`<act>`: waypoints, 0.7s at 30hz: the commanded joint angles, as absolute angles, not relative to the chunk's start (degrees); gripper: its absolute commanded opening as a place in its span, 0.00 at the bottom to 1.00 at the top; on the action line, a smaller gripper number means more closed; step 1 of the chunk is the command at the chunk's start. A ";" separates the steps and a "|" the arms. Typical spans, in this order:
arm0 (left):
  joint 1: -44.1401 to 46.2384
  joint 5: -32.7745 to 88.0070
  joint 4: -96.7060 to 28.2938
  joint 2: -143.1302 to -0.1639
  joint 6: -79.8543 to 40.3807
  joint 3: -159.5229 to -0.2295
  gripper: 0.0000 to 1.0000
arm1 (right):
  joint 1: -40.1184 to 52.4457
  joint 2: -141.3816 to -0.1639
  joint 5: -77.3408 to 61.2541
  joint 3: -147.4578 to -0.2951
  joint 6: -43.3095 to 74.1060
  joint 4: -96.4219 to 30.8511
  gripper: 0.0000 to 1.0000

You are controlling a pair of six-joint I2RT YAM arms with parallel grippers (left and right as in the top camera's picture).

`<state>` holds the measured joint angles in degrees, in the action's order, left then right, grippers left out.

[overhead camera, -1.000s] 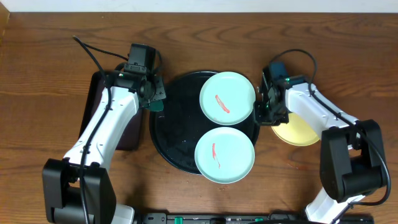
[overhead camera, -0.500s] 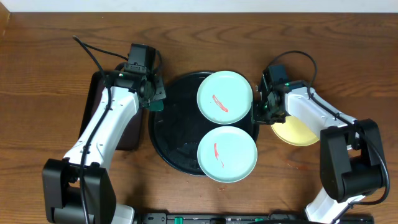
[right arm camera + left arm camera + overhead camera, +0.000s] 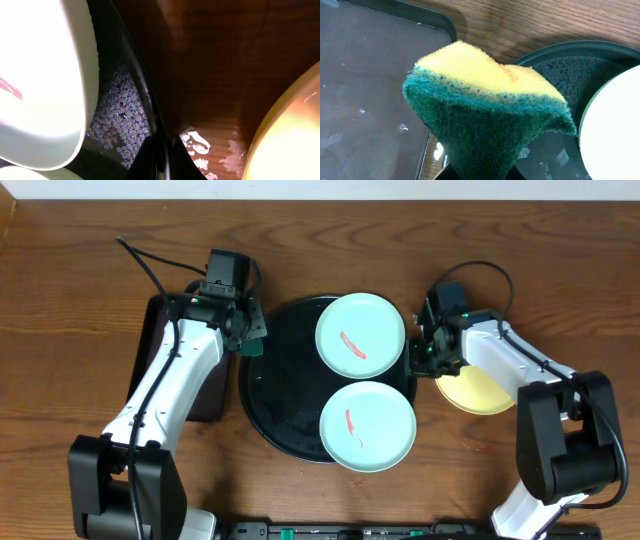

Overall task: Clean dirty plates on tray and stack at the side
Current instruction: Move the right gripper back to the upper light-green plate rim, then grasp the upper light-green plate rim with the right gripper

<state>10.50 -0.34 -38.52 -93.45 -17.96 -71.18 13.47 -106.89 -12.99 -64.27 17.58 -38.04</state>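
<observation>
Your left jaws squeeze the sponge [image 3: 485,100], your right jaws pinch the tray [image 3: 275,400] by its rim, and two smeared green plates [image 3: 360,340] sit on it, so I think you wipe one next.

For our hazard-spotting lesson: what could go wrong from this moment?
1. The right gripper pinches the rim of the tray; a tug might slide the lower mint plate, which overhangs that rim, onto the table.
2. The yellow plate lies beneath the right arm, which could knock it.
3. The left gripper holds the sponge by one end; scrubbing might pull it loose.
</observation>
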 commanded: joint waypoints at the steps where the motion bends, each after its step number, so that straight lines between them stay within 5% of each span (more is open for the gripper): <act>1: 10.48 -0.45 -38.13 -93.23 -17.21 -72.12 0.08 | 11.05 -107.70 -9.17 -64.12 21.43 -36.64 0.01; 8: 10.48 -0.45 -37.23 -93.23 -17.21 -72.12 0.08 | 10.59 -107.70 -9.76 -64.47 21.12 -36.99 0.01; 12: 10.48 -0.47 -37.21 -93.23 -17.21 -72.12 0.08 | 10.57 -107.68 -11.03 -66.59 19.49 -40.80 0.23; 21: 10.48 -0.45 -37.23 -93.23 -17.21 -72.12 0.08 | 10.55 -107.57 -13.45 -77.80 13.80 -61.19 0.32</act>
<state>10.52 -0.34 -37.23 -93.45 -17.96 -71.18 11.31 -107.11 -12.05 -75.00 16.99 -58.57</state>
